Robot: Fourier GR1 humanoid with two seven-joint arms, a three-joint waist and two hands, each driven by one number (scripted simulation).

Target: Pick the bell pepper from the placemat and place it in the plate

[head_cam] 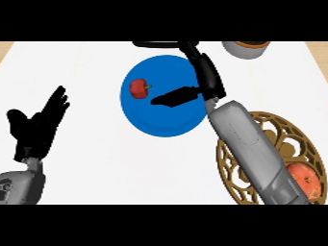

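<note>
On the white counter (95,158), seen steeply from above, a round blue plate (159,120) lies near the centre. A small red bell pepper (139,88) with a green stem rests on the plate's left part, inside the rim and free of any hand.

Right arm: the grey forearm (255,153) rises from the lower right and crosses the plate's right edge. Its black hand (195,81) is above the plate's right side, fingers straight and close together, holding nothing. The long fingers (159,44) point up and to the left past the plate's upper rim, while the thumb (173,97) juts left over the blue surface, near the pepper but apart from it.

Left arm: the left hand (35,127) shows at the view's left edge, well apart from the plate, open with fingers straight and pointing upward, at rest.

Other objects: a brown openwork placemat (294,139) lies at the lower right, partly hidden beneath the right forearm. On it, just beside the forearm, sits an orange-red round fruit (309,181); what kind it is cannot be told. At the top edge, right of centre, stands a grey bowl (246,49) with dark contents, cut off by the view's limit.
</note>
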